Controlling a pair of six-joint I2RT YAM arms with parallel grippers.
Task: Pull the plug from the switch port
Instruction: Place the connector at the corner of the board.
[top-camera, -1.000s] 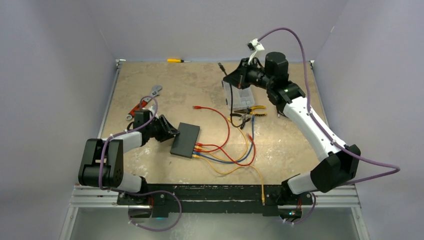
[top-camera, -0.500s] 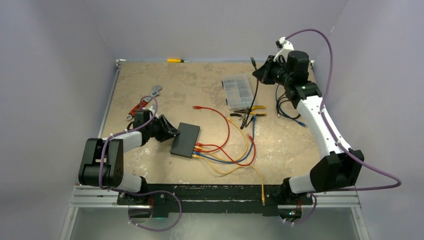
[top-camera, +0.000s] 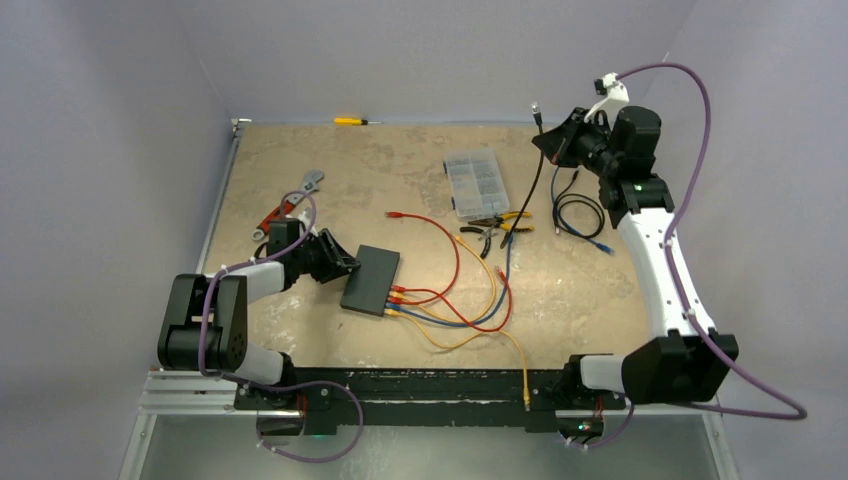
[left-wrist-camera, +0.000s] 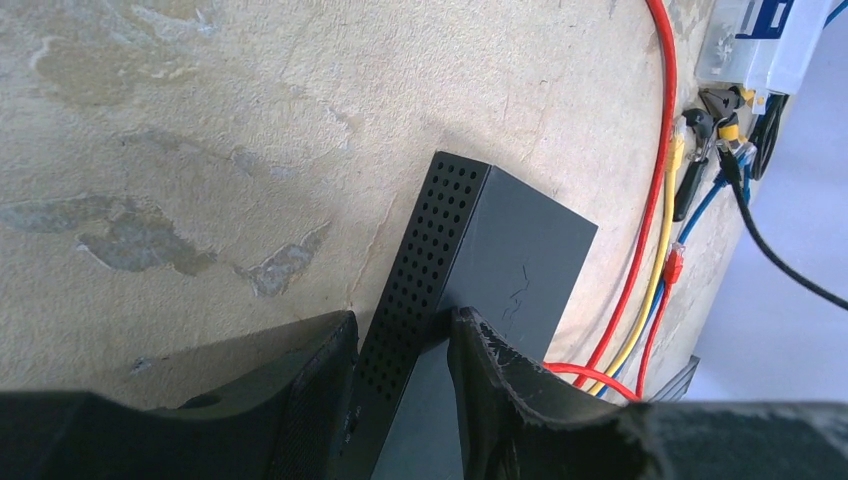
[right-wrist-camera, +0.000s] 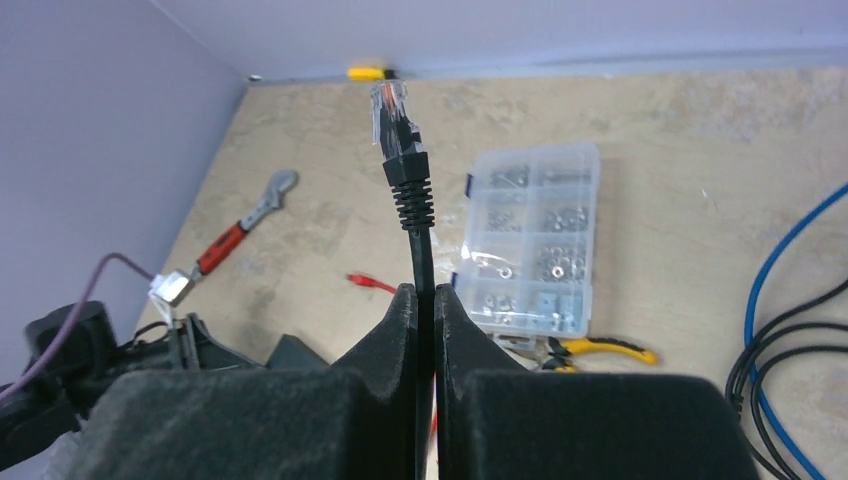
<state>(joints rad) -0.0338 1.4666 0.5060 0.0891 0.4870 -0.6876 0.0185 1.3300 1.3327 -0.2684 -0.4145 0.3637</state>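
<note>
The switch (top-camera: 370, 280) is a flat black box left of the table's middle; its perforated side shows in the left wrist view (left-wrist-camera: 520, 260). My left gripper (top-camera: 343, 264) (left-wrist-camera: 405, 320) is part open at the switch's left edge, one finger on each side. Red, yellow and blue cables (top-camera: 400, 298) still enter its ports on the right edge. My right gripper (top-camera: 553, 140) (right-wrist-camera: 425, 292) is raised at the back right, shut on a black cable (top-camera: 520, 200) just below its plug (top-camera: 536, 106) (right-wrist-camera: 395, 120), which points up, free of the switch.
A clear organiser box (top-camera: 475, 185) stands at the back middle, with yellow-handled pliers (top-camera: 497, 226) in front of it. A coil of black and blue cable (top-camera: 580, 215) lies at the right. A wrench (top-camera: 290, 205) lies at the left, a screwdriver (top-camera: 352, 121) by the back wall.
My right arm has swung from above the organiser box to the back right, carrying the black plug and cable with it. The left arm and the switch have stayed put.
</note>
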